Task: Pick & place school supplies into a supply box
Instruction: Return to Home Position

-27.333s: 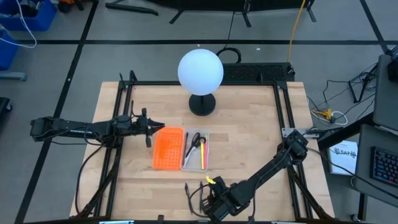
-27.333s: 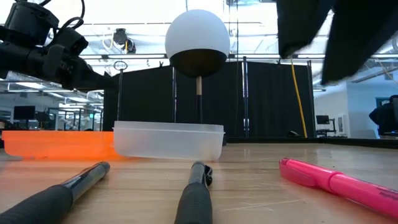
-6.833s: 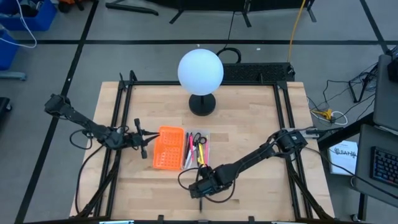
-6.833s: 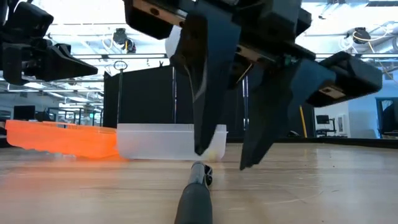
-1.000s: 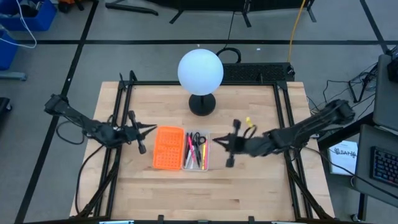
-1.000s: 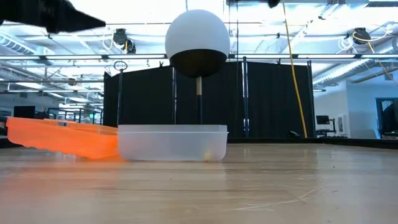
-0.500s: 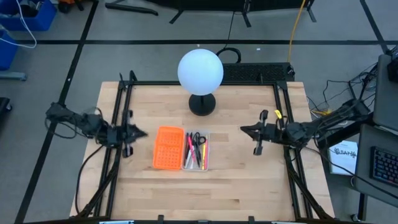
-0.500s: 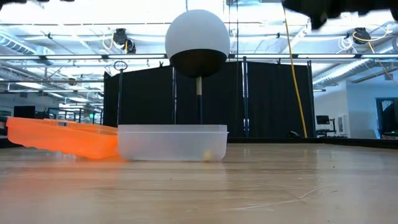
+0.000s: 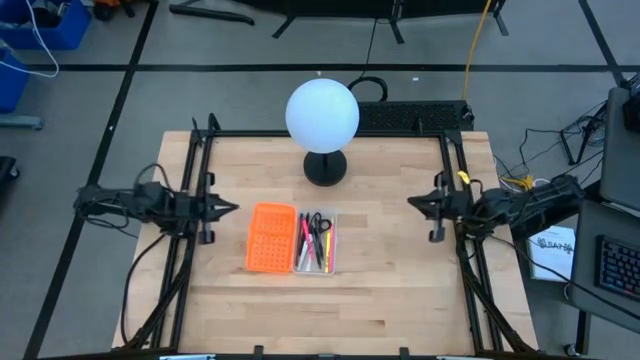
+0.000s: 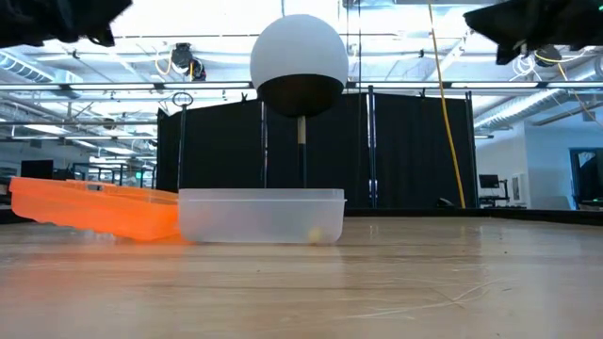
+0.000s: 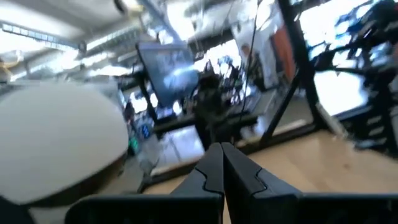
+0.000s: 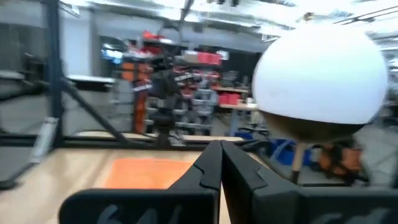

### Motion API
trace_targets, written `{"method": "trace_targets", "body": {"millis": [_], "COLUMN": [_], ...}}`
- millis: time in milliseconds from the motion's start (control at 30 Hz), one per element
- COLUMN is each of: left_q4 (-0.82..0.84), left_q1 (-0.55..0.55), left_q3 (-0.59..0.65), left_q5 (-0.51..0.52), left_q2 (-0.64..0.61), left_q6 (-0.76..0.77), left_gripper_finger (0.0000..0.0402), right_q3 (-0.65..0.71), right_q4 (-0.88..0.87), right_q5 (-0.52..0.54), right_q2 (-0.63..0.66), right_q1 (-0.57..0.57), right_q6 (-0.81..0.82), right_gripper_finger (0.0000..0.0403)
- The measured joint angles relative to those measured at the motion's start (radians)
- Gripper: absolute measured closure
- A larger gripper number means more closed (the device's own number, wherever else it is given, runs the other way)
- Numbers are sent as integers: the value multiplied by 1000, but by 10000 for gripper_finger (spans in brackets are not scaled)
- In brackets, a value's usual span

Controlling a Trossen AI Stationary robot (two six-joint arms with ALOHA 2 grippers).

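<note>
Find the supply box (image 9: 270,240) at mid-table, just in front of the white globe lamp (image 9: 323,115), with its orange grid half toward the left arm and its clear half (image 10: 259,217) toward the right. Note the pens and pencils (image 9: 306,242) lying lengthwise inside the clear half, beside the small scissors (image 9: 319,224); make out nothing in the orange half and nothing loose on the table (image 9: 390,290). Treat the pens and pencils as light, stiff, smooth and likely to roll; grip across the barrel near its middle so that neither end tips. Treat the scissors as slightly heavier and rigid, with slick blades; take hold at the pivot or across the handle loops, not at the tips. Handle the box as thin, light plastic, likely to slide if nudged. Locate the left gripper (image 9: 226,209) over the left frame rail, level and pointing inward toward the box, well apart from it. Locate the right gripper (image 9: 414,203) over the right edge of the table, mirrored, pointing inward. Read both pairs of fingers in the wrist views as pressed together, tip to tip, with nothing between them. Judge the job as complete apart from parking the arms.
</note>
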State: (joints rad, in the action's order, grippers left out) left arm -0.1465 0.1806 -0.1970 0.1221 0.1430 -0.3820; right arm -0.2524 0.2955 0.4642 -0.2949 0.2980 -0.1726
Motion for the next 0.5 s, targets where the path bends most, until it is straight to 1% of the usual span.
{"method": "trace_targets", "body": {"millis": [100, 167, 233, 300, 367, 433, 500], "left_q4": [68, 98, 77, 22, -32, -7, 29], "left_q1": [24, 33, 31, 20, 2, -14, -24], "left_q3": [7, 30, 67, 114, 166, 187, 187], "left_q5": [-15, -12, -4, 5, 12, -1, -31], "left_q2": [-98, -141, -133, -118, -107, -108, -105], "left_q6": [-2, -2, -4, -4, 4, 31, 66], "left_gripper_finger": [399, 400, 400, 400, 400, 400, 400], "right_q3": [0, 24, 58, 88, 114, 133, 150], "right_q4": [-156, -207, -204, -196, -196, -188, -187], "right_q5": [-23, -20, -20, -18, 8, 7, -36], "right_q2": [111, 155, 182, 194, 207, 214, 227], "right_q1": [30, 47, 57, 57, 55, 54, 55], "right_q6": [56, 90, 103, 103, 93, 77, 48], "right_gripper_finger": [403, 403, 403, 403, 403, 403, 403]}}
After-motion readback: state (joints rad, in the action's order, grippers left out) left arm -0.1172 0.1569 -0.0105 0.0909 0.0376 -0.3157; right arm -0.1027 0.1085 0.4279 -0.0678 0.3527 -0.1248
